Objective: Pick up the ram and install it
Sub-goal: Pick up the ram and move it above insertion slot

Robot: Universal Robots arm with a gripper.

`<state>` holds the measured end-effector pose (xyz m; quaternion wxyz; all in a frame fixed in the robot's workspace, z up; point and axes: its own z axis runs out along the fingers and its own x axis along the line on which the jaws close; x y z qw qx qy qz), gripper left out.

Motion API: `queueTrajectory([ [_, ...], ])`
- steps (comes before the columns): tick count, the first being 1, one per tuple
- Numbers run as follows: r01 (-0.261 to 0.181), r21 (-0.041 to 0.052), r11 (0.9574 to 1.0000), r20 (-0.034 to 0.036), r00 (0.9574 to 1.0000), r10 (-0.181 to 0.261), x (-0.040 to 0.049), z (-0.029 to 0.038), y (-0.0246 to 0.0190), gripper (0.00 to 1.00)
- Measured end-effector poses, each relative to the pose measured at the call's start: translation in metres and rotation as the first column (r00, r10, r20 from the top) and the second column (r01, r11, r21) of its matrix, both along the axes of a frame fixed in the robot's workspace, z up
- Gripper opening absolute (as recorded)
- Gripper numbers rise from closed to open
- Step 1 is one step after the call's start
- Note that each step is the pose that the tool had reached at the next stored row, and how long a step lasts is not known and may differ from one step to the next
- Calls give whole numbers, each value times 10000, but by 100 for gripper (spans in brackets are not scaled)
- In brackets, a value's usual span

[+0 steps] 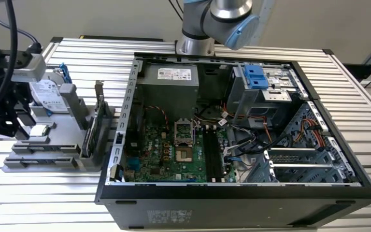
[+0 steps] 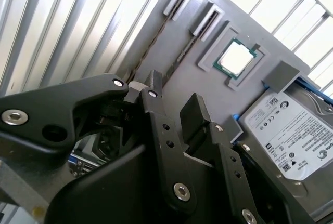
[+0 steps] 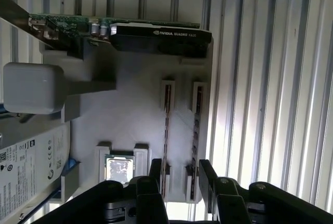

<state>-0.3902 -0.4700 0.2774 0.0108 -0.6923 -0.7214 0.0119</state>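
Gripper (image 3: 182, 178): matte black, blocky fingers (image 3: 155, 171) with round screw heads. Jaws spread apart, nothing clamped between them. It hangs over the grey fixture tray (image 3: 130, 104), smooth matte plastic, which sits at 9 o'clock of the PC case (image 1: 237, 200) in the exterior view

The ram (image 3: 166, 125) is a long thin flat stick seen edge-on, with a brownish edge. It stands in a raised grey holder on the tray. A second ram stick (image 3: 196, 125) lies parallel just beside it in its own holder. The fingertips hover over one end of the pair; cannot tell which stick they line up with, or whether they touch. In the second wrist view both sticks read as narrow dark lines running away from the fingertips

Square chip (image 2: 237, 57): flat silver lid, green rim, seated in a square pocket just beside the holders. Hard drive (image 2: 291, 130): flat metal box with a white label, near the chip. Graphics card (image 3: 156, 34): black shroud, green board, on edge across the holders' far end. White rounded block (image 3: 34, 88): smooth, soft corners

The case is black sheet metal, open side up. The green motherboard (image 1: 156, 150) sits toward 7 o'clock inside it, with long narrow black slots (image 1: 214, 154) running parallel. Table (image 1: 359, 96): ribbed aluminium slats. Arm (image 1: 227, 14): silver tube with a blue cap, at 12 o'clock
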Motion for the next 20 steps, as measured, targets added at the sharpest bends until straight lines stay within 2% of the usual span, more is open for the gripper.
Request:
queueTrajectory([
  [10,0,-1,10000,-12,10000,0,0,-17,0,100],
  [20,0,-1,10000,-39,10000,0,0,-73,-2,100],
])
